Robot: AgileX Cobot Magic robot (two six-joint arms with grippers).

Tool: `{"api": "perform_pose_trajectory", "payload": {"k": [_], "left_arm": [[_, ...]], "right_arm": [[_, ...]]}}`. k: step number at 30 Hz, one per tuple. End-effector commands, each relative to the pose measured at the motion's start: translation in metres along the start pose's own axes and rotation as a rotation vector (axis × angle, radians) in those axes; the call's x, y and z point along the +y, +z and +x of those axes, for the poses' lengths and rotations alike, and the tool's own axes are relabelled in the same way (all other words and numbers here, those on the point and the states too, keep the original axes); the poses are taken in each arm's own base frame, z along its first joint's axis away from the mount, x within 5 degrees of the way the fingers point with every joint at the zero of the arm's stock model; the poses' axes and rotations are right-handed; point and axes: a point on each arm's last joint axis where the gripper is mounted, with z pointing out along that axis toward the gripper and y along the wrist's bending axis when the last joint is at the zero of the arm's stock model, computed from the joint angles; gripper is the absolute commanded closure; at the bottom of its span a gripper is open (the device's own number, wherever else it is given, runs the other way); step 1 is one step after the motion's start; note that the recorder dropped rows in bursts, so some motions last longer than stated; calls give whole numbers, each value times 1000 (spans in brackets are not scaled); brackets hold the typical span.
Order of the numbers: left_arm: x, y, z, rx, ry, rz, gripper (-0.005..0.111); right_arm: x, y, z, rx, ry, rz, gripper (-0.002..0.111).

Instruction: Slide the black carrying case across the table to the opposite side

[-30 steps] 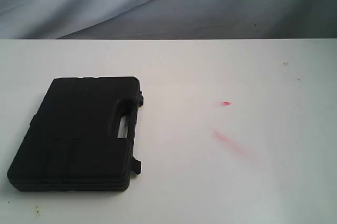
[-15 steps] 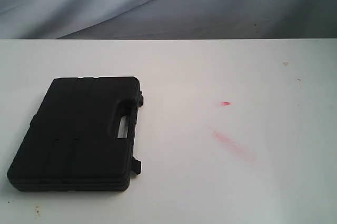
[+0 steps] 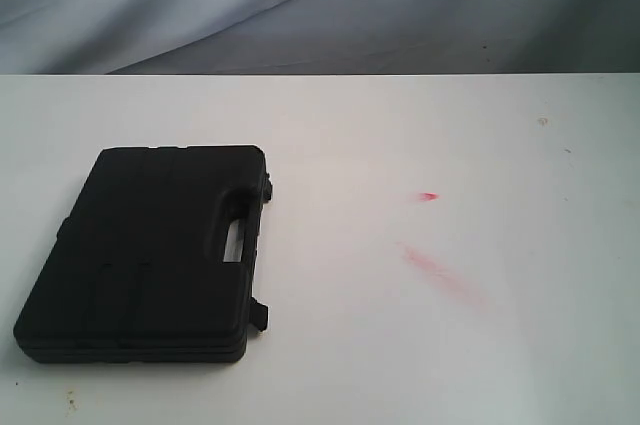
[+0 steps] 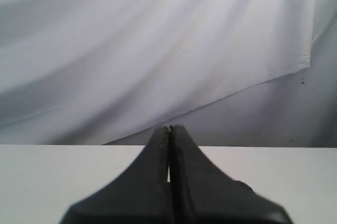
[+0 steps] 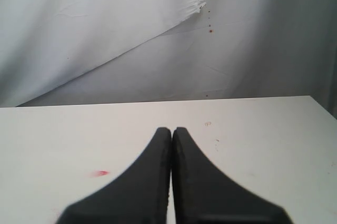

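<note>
Table (image 3: 400, 125): case (image 3: 150, 255) left, apart from closed left gripper (image 4: 169, 129).

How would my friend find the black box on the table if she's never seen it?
Look at the white table, on its left half in the exterior view. Lying flat there is the case, a black rectangle with a cut-out handle along its right edge. Its only neighbours are red smears, so it is the one big dark thing.

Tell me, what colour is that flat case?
Matte black; the case shows best in the exterior view.
</note>
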Motion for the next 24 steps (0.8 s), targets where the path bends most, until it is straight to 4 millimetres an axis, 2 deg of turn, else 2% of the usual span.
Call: {"api": "perform_pose_trajectory", "payload": {"k": [1,4,8,16,20,24], "left_arm": [[-2,-2,-12,-37,-33,13,106],[-2,-3,-19,-41,-44,16,106],[-3,8,-30,5,-125,11,106],[-6,44,-69,83,-47,-6,106],[-6,62,-79,124,-37,-11,106],[-6,77,-79,173,-37,-16,106]], "right_arm": [[0,0,1,-4,6,5,108],[0,0,1,-4,6,5,108],[0,0,1,-4,6,5,108],[0,0,1,-4,6,5,108],[0,0,1,-4,6,5,108],[0,0,1,-4,6,5,108]]}}
